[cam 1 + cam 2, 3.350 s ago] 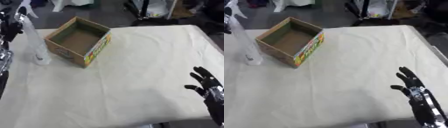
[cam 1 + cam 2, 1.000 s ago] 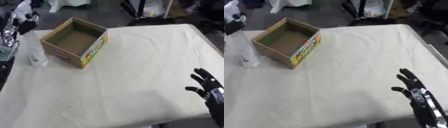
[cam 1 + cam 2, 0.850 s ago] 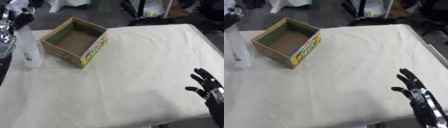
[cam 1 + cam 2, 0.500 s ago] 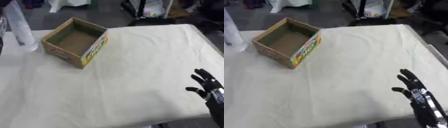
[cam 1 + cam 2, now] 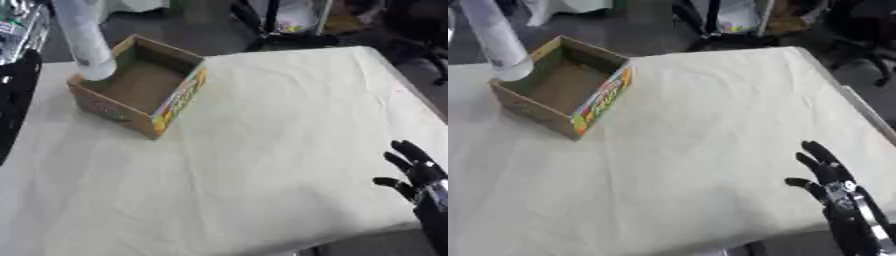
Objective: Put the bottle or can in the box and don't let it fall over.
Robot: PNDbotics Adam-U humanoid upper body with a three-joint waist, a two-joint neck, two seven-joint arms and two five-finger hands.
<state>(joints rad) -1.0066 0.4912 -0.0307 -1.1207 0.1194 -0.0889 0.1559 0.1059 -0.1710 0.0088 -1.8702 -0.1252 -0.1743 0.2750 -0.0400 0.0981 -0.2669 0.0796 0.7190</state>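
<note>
Clear plastic bottle (image 5: 84,41) hung tilted over the near-left corner of the cardboard box (image 5: 140,85), base approx above the rim, not yet inside. Left hand mostly out of frame at top-left, so can't tell how its fingers were set; judging by the bottle's height it was being carried from up top. Box is open-topped, brown inside w/ yellow/green printed side, sitting skewed on the cream cloth-covered counter (image 5: 289,140). Tall narrow bottle looks tippy, prob needs lowering upright onto the box floor. Right hand (image 5: 829,181) idle at lower right, fingers straight and spread, holding nothing, well apart from box.
</note>
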